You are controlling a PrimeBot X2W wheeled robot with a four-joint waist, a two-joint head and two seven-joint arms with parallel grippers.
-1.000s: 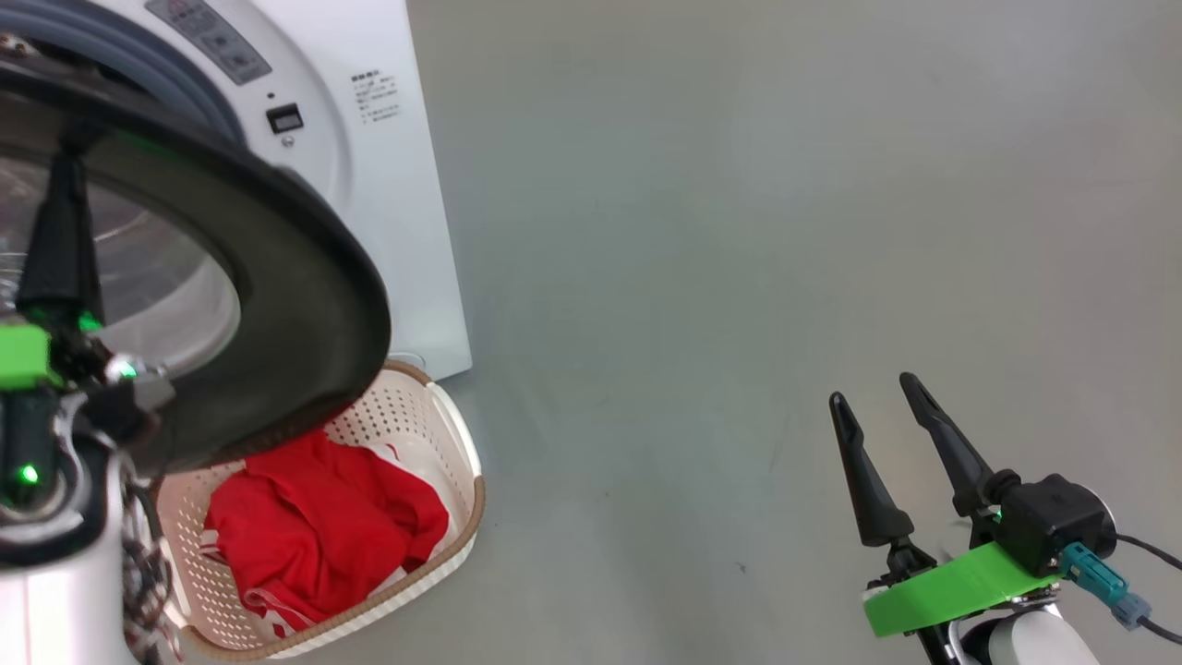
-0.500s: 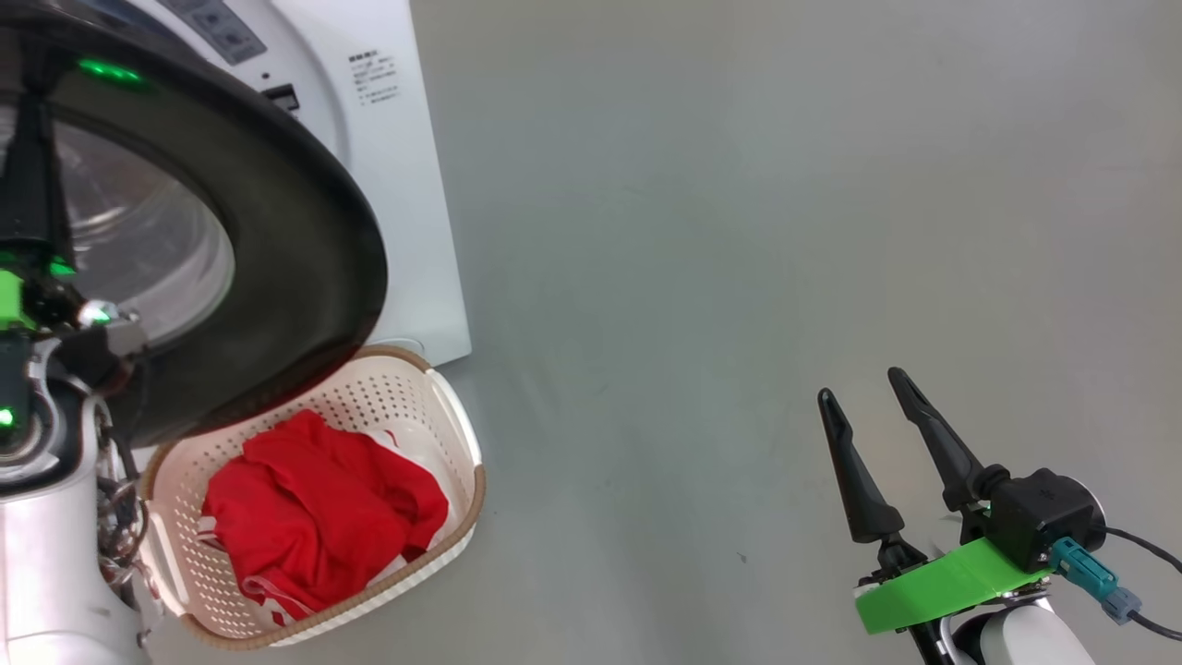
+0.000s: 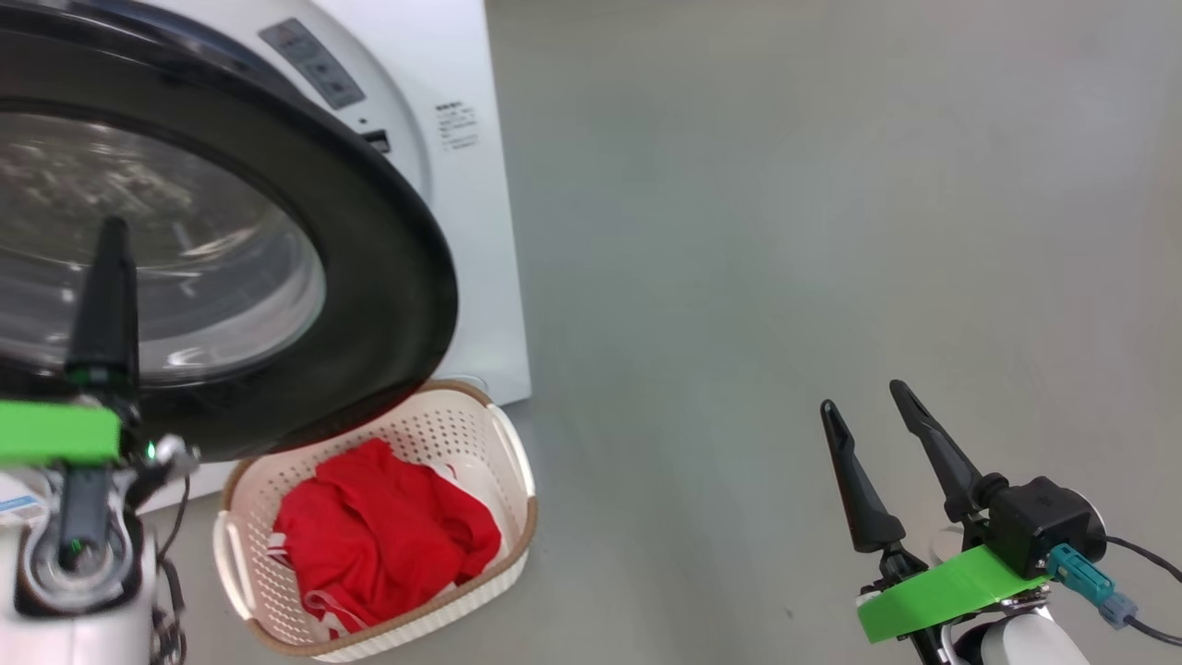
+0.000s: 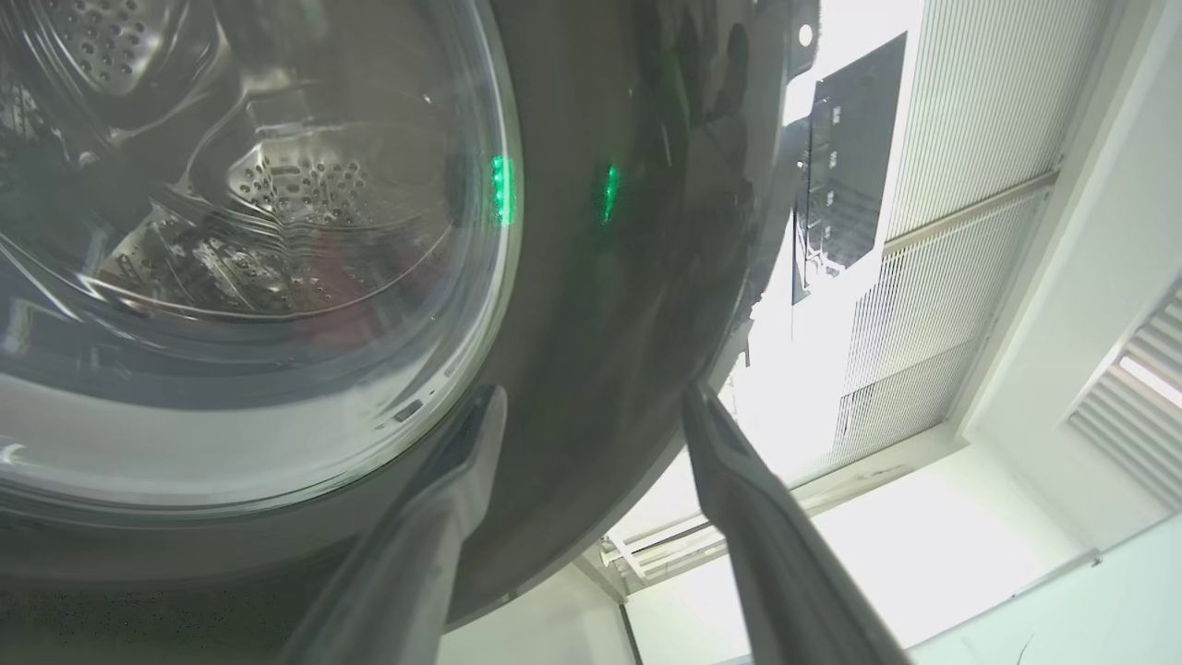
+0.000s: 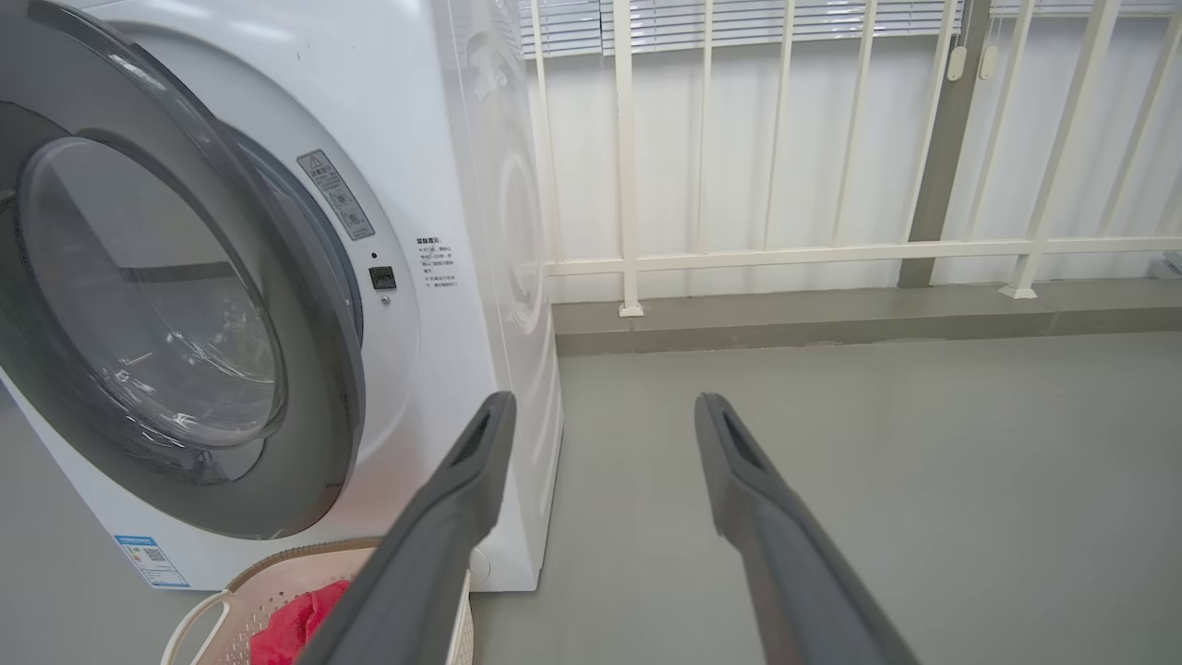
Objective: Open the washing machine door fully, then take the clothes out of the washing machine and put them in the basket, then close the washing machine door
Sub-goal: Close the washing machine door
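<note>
The washing machine door [image 3: 406, 277], black-rimmed with a clear bowl window, stands ajar close to the white washing machine [image 3: 471, 231]. My left gripper [image 4: 596, 406] is open right before the door's outer face near its rim, holding nothing; whether it touches the door I cannot tell. One of its fingers [image 3: 103, 296] rises in front of the glass. The red clothes [image 3: 379, 536] lie in the cream basket [image 3: 528, 517] on the floor under the door's lower edge. My right gripper [image 3: 861, 397] hangs open and empty far to the right. The steel drum [image 4: 277, 185] shows through the glass.
Grey floor [image 3: 785, 231] stretches wide to the right of the machine. In the right wrist view a white railing [image 5: 831, 249] on a low grey curb [image 5: 831, 323] runs behind the washing machine [image 5: 462, 185], its door [image 5: 323, 369] and the basket [image 5: 277, 563].
The left gripper has gone from shut to open in front of the door, and the door has swung nearer the machine's front. The head camera has shifted. The right arm is still.
</note>
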